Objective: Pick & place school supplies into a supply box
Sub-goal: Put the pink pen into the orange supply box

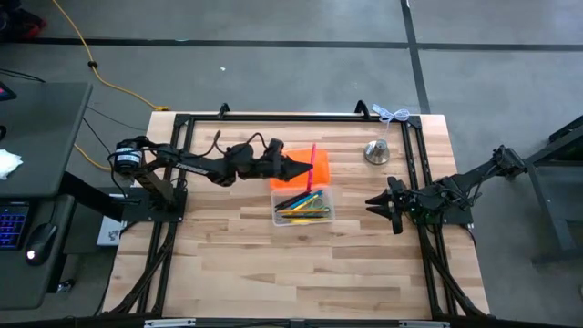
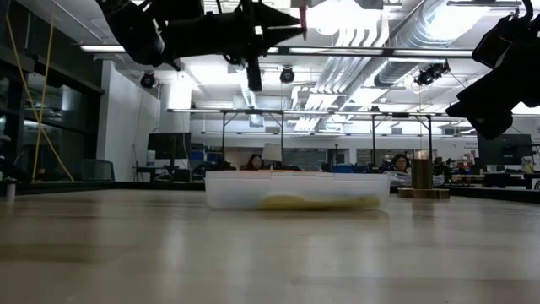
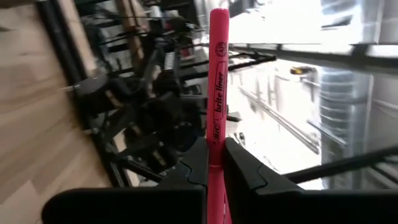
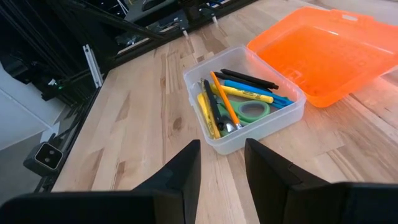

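The left gripper [image 1: 304, 168] is clamped on a pink highlighter [image 3: 217, 87], pinched low on its barrel so most of the length juts free. It hangs above the orange lid [image 1: 301, 171], just beside the clear box [image 1: 303, 208], probably to carry the highlighter over the open tray. That box sits mid-table, already holding pens, a yellow marker and green-handled scissors [image 4: 252, 112]. The right gripper [image 4: 222, 158] waits near the table's right edge, fingers apart and empty.
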